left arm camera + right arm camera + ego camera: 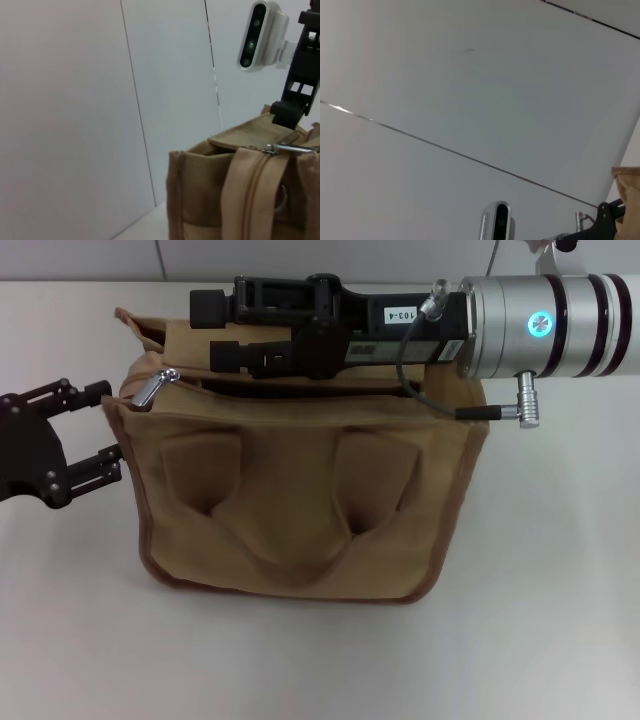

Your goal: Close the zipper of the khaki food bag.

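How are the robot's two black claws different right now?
The left gripper sits low beside the boxy khaki canvas food bag's left end, with a gap between its fingers; the right gripper reaches across the bag's top, above the zipper. The left is clear of the small silver slider; the right's fingertips sit close to it. Both are black.

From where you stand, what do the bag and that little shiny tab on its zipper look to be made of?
The khaki food bag looks like matte woven canvas: it sags in soft folds, with darker brown piping along its edges. The zipper looks like tan fabric tape; its pull tab seems polished metal, silvery and glinting.
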Robot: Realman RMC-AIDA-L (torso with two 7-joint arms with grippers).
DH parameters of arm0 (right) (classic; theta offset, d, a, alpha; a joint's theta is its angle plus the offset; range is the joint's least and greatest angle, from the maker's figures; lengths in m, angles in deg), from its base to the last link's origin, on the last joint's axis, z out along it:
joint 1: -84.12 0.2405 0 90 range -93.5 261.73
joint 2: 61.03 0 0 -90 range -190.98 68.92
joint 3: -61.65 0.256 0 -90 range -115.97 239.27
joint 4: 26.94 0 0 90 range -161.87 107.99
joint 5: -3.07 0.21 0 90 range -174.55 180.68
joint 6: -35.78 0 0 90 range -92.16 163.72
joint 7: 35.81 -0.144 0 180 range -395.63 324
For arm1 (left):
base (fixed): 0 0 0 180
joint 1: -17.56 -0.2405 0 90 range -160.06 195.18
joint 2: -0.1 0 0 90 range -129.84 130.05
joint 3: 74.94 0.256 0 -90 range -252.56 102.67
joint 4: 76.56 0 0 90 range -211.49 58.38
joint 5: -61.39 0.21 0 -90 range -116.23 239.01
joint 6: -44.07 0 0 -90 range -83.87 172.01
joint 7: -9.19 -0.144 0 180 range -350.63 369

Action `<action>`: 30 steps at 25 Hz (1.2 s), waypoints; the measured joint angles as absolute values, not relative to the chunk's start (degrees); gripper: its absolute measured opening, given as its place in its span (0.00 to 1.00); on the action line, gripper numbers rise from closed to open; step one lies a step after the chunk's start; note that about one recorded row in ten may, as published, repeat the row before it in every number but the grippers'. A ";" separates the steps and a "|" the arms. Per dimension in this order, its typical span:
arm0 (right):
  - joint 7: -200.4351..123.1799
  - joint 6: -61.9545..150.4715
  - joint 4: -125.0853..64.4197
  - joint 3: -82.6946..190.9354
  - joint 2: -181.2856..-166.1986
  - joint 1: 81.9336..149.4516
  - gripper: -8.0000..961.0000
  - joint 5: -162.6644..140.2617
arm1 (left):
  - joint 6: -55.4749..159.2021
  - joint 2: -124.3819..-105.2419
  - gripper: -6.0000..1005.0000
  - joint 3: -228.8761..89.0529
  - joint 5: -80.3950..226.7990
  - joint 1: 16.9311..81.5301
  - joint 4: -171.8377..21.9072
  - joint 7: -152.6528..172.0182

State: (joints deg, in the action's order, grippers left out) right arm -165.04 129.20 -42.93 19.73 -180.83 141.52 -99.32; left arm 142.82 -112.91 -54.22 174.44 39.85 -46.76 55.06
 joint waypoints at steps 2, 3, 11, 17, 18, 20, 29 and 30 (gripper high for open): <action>-165.00 129.24 -42.94 19.72 -180.82 141.42 0.84 -99.32 | 142.18 -113.13 0.50 -54.53 174.17 40.37 -46.74 54.78; -164.98 129.26 -42.94 19.72 -180.82 141.38 0.84 -99.32 | 142.08 -113.25 0.60 -55.10 173.96 40.57 -46.73 54.64; -164.75 129.30 -42.94 19.72 -180.82 140.97 0.84 -99.32 | 141.75 -114.07 0.78 -56.93 172.11 41.04 -46.67 53.46; -164.75 129.30 -43.12 19.72 -180.82 141.06 0.84 -99.32 | 141.73 -114.11 0.78 -55.11 172.10 41.19 -46.67 53.47; -164.75 129.29 -43.14 19.72 -180.82 141.15 0.84 -99.32 | 141.67 -114.23 0.77 -55.40 171.64 41.10 -46.67 53.47; -164.74 129.26 -43.17 19.72 -180.82 141.20 0.84 -99.32 | 141.67 -114.23 0.77 -55.40 171.64 41.10 -46.67 53.47; -164.75 128.88 -43.64 19.73 -180.83 141.34 0.84 -99.32 | 142.22 -114.89 0.76 -55.32 169.94 40.22 -46.67 48.57; -164.75 128.87 -43.65 19.72 -180.83 141.34 0.84 -99.32 | 142.22 -114.89 0.76 -55.32 169.94 40.22 -46.67 48.57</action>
State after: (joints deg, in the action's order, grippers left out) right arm -164.75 128.87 -43.65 19.72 -180.83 141.34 -99.32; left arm 142.22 -114.89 -55.32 169.94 40.22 -46.67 48.57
